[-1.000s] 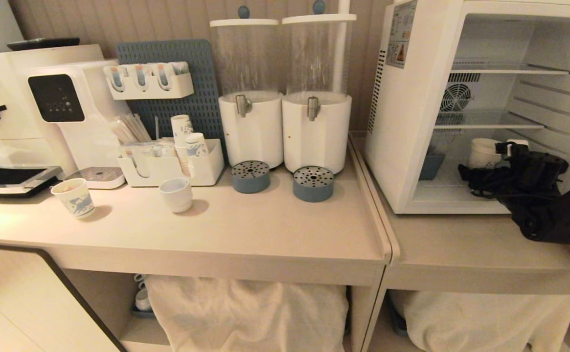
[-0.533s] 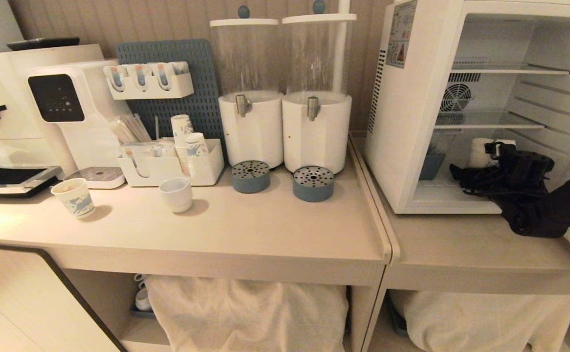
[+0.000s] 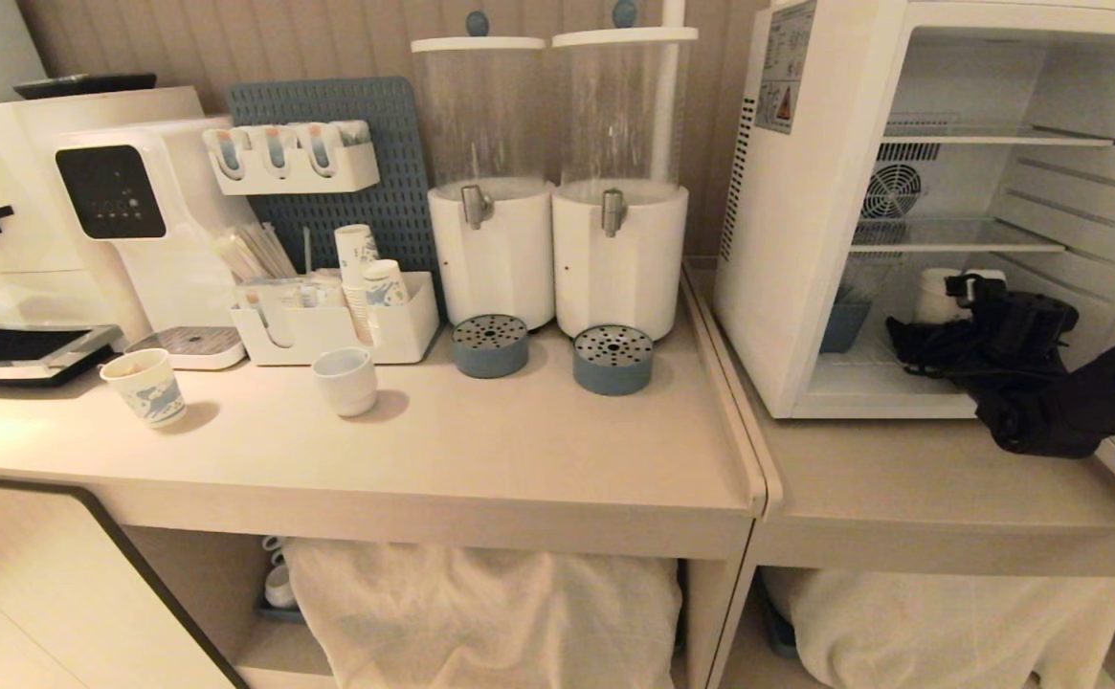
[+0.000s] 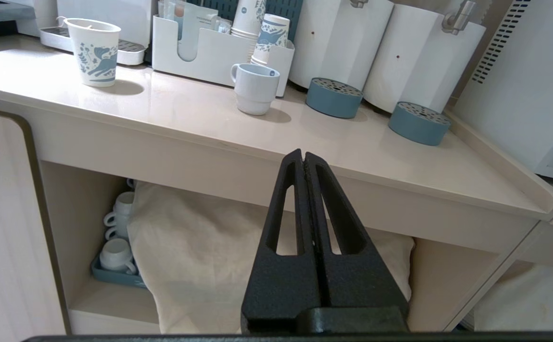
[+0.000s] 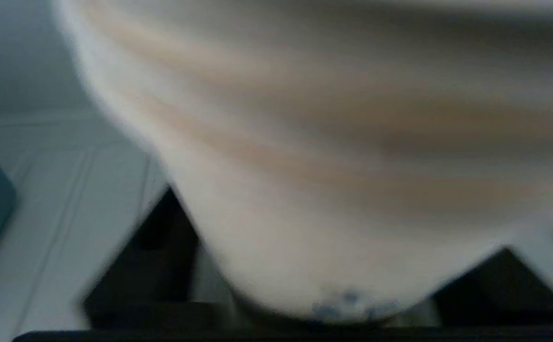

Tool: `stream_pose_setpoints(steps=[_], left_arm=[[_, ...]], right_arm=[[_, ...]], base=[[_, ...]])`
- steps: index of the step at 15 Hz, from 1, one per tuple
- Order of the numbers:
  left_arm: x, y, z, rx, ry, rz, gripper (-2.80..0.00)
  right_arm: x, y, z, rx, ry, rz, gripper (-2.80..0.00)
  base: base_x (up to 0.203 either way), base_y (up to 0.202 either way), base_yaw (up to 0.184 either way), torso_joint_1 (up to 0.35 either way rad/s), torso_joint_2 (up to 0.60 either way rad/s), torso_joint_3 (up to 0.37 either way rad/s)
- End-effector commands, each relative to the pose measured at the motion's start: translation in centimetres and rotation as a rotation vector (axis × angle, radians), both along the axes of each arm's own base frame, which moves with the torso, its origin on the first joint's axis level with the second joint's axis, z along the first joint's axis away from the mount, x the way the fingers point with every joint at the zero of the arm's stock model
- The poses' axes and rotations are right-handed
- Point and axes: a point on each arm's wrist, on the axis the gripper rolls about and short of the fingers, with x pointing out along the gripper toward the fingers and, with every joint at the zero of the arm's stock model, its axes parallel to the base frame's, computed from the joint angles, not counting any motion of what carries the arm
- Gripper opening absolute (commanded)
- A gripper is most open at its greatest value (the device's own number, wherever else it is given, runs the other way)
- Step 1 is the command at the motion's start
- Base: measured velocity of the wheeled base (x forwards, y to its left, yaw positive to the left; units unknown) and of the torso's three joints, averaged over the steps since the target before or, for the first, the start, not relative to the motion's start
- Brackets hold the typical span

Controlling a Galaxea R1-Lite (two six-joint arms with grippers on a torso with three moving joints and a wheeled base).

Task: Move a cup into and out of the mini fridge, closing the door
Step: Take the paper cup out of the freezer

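Note:
The white mini fridge [image 3: 806, 239] stands at the right with its inside showing; its door is swung away and out of view. The white paper cup [image 3: 932, 292] stands on the fridge floor under the lower wire shelf. My right gripper [image 3: 951, 295] reaches in from the right and is closing on the cup. In the right wrist view the cup [image 5: 333, 190] fills the space between the black fingers [image 5: 162, 247], blue print near its base. My left gripper [image 4: 303, 156] hangs shut and empty below the counter's front edge.
A short printed paper cup [image 3: 147, 386] and a white mug [image 3: 345, 380] stand on the left counter, before two drink dispensers [image 3: 490, 249] and a cup organiser [image 3: 327, 325]. A blue bin [image 3: 844, 325] sits at the fridge's back left. The wire shelf [image 3: 959, 234] hangs just above the gripper.
My right arm has pushed further into the fridge, toward the cup, and its fingers have drawn in round the cup. The left arm and the counter things have not moved.

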Motion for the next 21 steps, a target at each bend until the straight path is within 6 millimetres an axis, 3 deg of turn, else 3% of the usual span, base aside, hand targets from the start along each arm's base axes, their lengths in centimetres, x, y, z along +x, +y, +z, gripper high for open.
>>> stream_pose_setpoints(steps=[1,4,8,21], left_arm=[[0.3,0.0,-1.1,-0.003,0.035,0.000,-2.80],[0.3,0.0,-1.1,-0.004,0.036,-0.001,-2.80],[0.3,0.0,-1.1,-0.027,0.037,-0.004,-2.80],[0.3,0.0,-1.1,-0.069,0.039,-0.011,-2.80]], right_arm=[[-0.2,0.0,-0.2,0.003,0.010,0.005,-2.80],[-0.6,0.1,-0.5,0.008,0.028,0.009,-2.80],[-2.7,0.7,1.0,0.025,0.052,0.048,-2.80],[-15.2,4.0,5.3,0.058,0.044,0.175,-2.80]], base=[[0.000,0.000,0.000,0.000,0.00,0.000],[0.000,0.000,0.000,0.000,0.00,0.000],[0.000,0.000,0.000,0.000,0.00,0.000],[0.000,0.000,0.000,0.000,0.00,0.000]])
